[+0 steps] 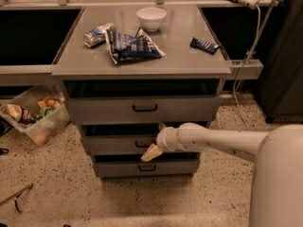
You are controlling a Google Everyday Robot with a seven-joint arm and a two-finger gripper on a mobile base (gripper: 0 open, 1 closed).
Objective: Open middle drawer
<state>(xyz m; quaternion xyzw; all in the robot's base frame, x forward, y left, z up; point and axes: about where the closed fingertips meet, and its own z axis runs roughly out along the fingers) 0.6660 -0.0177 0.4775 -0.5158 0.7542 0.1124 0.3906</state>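
A grey cabinet holds three stacked drawers. The middle drawer (109, 144) has a grey front and a small black loop handle (141, 144). A dark gap shows above its front. My gripper (150, 152) is on a white arm reaching in from the right. It sits right at the handle, its tan tip just below and to the right of it. The arm hides the right half of the drawer front.
The top drawer (104, 110) and bottom drawer (113, 168) sit above and below. On the cabinet top are a white bowl (151, 18), a chip bag (132, 45), a can (97, 33) and a dark bar (204, 45). A bin of items (33, 115) stands on the floor at left. A cable (246, 56) hangs at right.
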